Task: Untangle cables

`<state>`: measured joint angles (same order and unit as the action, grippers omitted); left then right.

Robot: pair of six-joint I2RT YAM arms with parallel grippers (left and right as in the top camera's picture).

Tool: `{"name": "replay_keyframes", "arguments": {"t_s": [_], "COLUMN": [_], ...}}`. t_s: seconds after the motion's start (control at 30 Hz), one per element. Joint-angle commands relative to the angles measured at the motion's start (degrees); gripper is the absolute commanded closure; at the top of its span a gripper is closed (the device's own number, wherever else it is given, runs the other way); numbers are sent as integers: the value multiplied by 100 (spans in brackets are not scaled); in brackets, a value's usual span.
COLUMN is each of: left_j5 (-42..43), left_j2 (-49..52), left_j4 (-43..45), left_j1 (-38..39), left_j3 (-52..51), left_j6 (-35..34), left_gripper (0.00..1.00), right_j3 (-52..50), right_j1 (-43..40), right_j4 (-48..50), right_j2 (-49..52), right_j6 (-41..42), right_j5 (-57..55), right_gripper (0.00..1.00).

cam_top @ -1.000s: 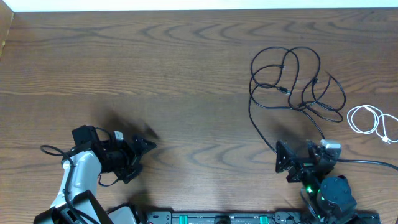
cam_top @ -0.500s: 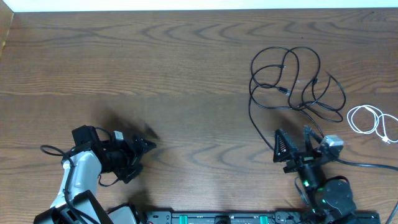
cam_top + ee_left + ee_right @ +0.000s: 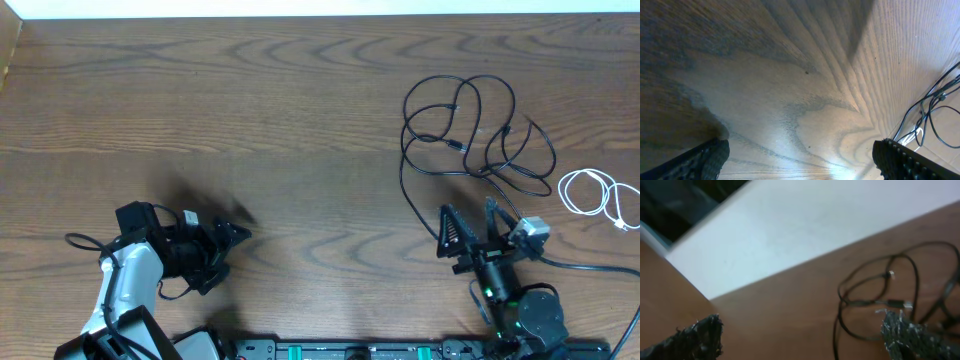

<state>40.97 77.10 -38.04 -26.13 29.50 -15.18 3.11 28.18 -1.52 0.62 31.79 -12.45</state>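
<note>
Two open, empty grippers over a brown wooden table (image 3: pixel 300 120), with the cables at the right.

The left gripper (image 3: pixel 225 258) is sitting low at the front left, pointing right, its jaws spread wide and gripping nothing. Its wrist view is showing bare wood grain between the fingertips (image 3: pixel 710 157). The right gripper (image 3: pixel 470 225) is pointing away, also wide open and empty, just before the long thin black cable (image 3: pixel 484 170), which is lying in tangled loops. The short white cable (image 3: pixel 606 196) is lying coiled beside it; only the overhead view is showing it clearly. The blurred right wrist view is showing black loops ahead.
</note>
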Motion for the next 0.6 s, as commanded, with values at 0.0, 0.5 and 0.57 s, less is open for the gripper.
{"name": "replay_keyframes", "arguments": {"t_s": [0.0,0.5,0.57], "left_j5": [-164,-164,-164], "left_j2": [37,37,37], "left_j4": [-2,0,0], "left_j1": [17,17,17], "left_j3": [-20,-20,-20], "left_j6": [33,33,33], "left_gripper": [2,2,2], "right_j3": [-37,-76,-76], "right_j1": [-35,-94,-136], "right_j4": [151,31,-190], "right_j2": [-35,-37,-37], "right_j6": [-37,-37,-37], "right_j5": [-48,-48,-48], "right_gripper": [1,1,1]}}
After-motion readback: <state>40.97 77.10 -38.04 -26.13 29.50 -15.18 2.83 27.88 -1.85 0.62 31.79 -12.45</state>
